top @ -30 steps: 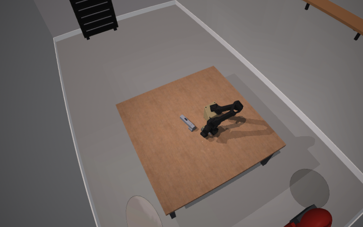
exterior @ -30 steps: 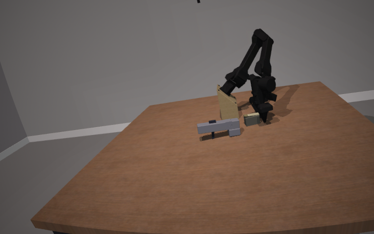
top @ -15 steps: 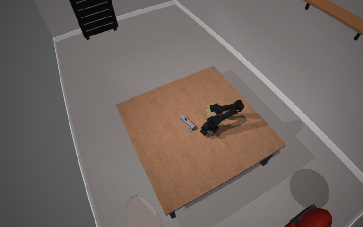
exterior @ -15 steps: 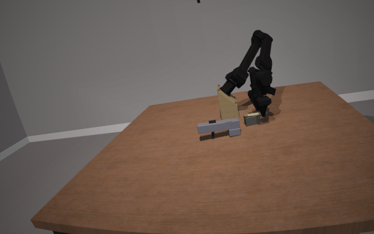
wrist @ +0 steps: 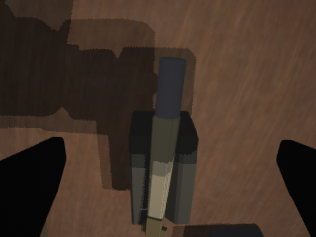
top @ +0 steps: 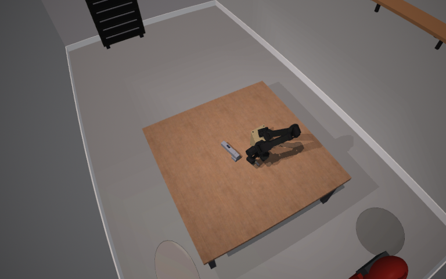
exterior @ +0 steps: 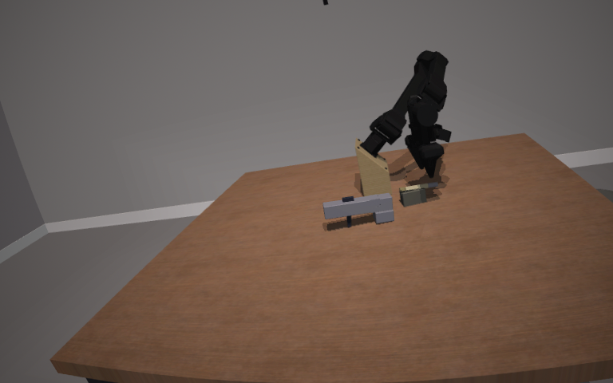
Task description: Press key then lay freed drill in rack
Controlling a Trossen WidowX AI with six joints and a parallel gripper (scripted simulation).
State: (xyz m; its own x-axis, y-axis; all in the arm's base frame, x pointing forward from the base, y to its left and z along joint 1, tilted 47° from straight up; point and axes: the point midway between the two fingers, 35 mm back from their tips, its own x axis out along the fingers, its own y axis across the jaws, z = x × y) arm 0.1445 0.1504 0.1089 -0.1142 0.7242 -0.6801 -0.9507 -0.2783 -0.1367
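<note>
Wooden tabletop (top: 210, 197) (exterior: 307, 289) (wrist: 257, 74) below; gripper (exterior: 429, 173) (wrist: 176, 150) open.

In the top view, the arm (top: 279, 139) (exterior: 409, 96) hides most of the rack (top: 258, 163) (exterior: 412, 196) (wrist: 184, 190). The wrist view's bottom edge cuts off the hand's fingers and a dark thing (wrist: 237, 231). The exterior view crops the counter (top: 230, 203) (exterior: 316, 289) (wrist: 257, 74).
</note>
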